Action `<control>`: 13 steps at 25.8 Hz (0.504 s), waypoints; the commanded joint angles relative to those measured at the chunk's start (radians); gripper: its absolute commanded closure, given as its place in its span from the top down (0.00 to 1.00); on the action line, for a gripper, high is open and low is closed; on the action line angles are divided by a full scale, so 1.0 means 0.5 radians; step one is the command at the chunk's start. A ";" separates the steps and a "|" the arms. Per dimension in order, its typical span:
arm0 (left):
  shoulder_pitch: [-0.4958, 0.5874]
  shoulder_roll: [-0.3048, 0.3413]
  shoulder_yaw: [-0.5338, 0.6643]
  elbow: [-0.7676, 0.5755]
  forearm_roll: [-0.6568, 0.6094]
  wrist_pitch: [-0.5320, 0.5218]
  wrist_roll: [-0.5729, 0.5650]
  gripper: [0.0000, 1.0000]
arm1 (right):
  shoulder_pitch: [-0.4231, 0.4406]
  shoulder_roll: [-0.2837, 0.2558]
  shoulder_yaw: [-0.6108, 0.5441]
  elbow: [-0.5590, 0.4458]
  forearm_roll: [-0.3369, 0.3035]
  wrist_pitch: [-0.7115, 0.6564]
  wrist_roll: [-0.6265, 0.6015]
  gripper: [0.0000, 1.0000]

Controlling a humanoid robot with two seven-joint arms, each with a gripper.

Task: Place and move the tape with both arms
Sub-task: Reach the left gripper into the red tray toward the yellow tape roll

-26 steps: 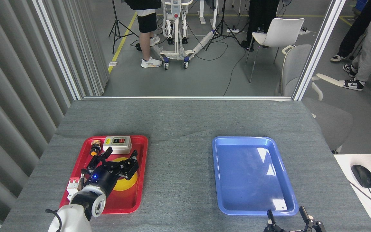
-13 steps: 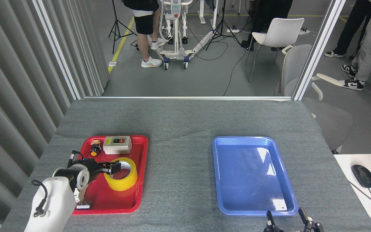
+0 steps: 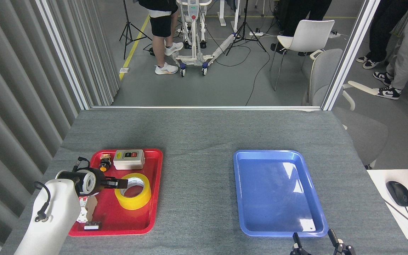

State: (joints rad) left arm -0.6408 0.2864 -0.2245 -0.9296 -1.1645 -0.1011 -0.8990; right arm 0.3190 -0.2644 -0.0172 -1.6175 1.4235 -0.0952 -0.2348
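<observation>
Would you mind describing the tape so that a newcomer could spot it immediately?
Find the red tray on the left side of the grey table. The tape lies flat near the tray's middle, in front of a grey switch box. It is the only yellow ring there, with a white core.

A grey felt-covered table [image 3: 204, 134] fills the foreground. Left of the table stands a wall of grey ribbed panels [image 3: 16, 81]. Beyond the table's far edge, past a metal frame [image 3: 349, 53], lies a grey floor [image 3: 221, 81] with a yellow line [image 3: 133, 46], black cables and tripod stands. A white chair [image 3: 306, 37] and a grey chair [image 3: 326, 76] stand beyond the table's far right corner. People's legs show further back. Right of the table, a white desk [image 3: 384, 191] holds a black mouse [image 3: 398, 193].
</observation>
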 commanded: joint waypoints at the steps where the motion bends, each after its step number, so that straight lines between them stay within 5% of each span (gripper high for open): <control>1: -0.022 -0.027 -0.005 0.012 0.034 -0.071 -0.030 1.00 | 0.000 0.001 -0.002 0.014 0.000 -0.003 0.000 1.00; 13: -0.111 -0.067 -0.088 0.172 0.043 -0.224 -0.021 0.92 | 0.000 -0.002 -0.002 0.026 0.006 0.006 0.000 1.00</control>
State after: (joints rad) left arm -0.6903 0.2593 -0.2622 -0.8578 -1.1429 -0.2087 -0.9138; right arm 0.3190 -0.2655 -0.0184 -1.6047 1.4261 -0.0956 -0.2349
